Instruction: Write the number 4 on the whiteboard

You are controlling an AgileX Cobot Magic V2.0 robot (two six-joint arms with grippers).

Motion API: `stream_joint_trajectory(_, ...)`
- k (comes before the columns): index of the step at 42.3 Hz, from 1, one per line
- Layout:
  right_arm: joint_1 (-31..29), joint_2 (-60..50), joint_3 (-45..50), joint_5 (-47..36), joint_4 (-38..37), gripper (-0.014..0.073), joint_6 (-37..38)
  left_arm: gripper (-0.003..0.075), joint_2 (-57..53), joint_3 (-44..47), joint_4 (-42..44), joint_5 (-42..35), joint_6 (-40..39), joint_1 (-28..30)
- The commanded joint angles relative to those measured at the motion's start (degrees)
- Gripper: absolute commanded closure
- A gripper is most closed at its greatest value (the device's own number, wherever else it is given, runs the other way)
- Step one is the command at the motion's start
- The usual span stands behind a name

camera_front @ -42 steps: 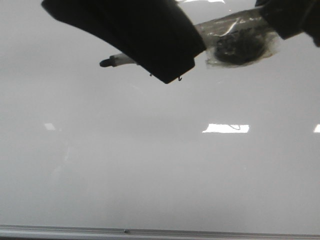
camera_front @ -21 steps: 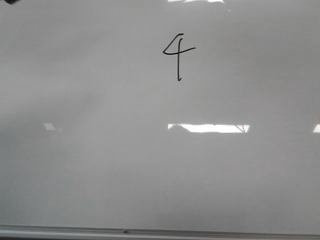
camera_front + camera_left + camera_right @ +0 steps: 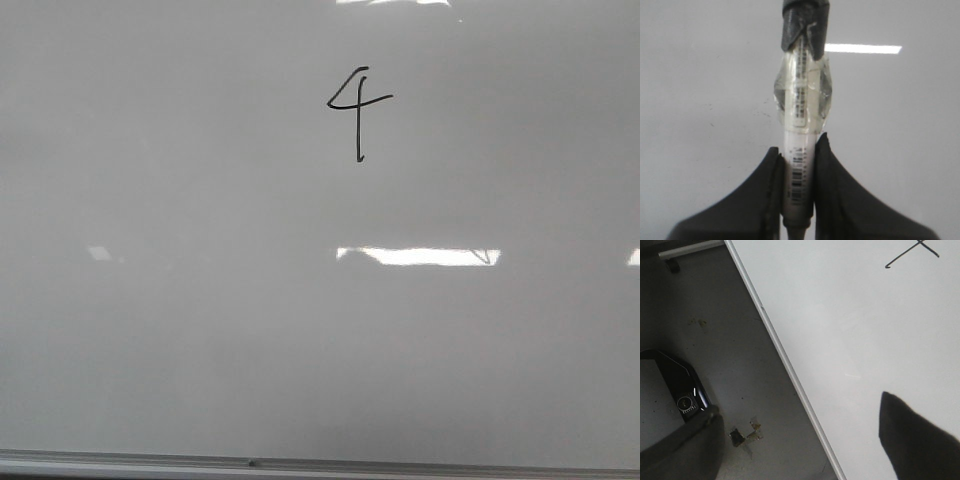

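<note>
One black number 4 (image 3: 357,107) stands upright near the whiteboard's (image 3: 300,330) far edge; the left gripper (image 3: 799,165) clamps a marker (image 3: 801,125); the right gripper (image 3: 805,440) gapes wide.

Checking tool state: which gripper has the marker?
The left gripper: its fingers are shut on the marker. The right gripper is open and empty, over the whiteboard edge.

The left gripper (image 3: 799,200) clamps a white marker (image 3: 800,165) at frame centre. Behind lies the whiteboard (image 3: 700,90), a bright reflection (image 3: 862,48) upper right.
</note>
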Motion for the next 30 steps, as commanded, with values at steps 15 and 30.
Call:
stream_joint_trajectory(15, -0.40, -0.37, -1.62, -3.74, -0.13, -0.0049, -0.09, 0.0741, 11.86, 0.46, -1.13, -23.29, -0.94, 3.23)
stream_joint_trajectory(30, -0.40, -0.37, -1.62, -3.74, -0.08, -0.0049, -0.09, 0.0741, 22.78, 0.46, -1.01, -33.11, -0.84, 3.23)
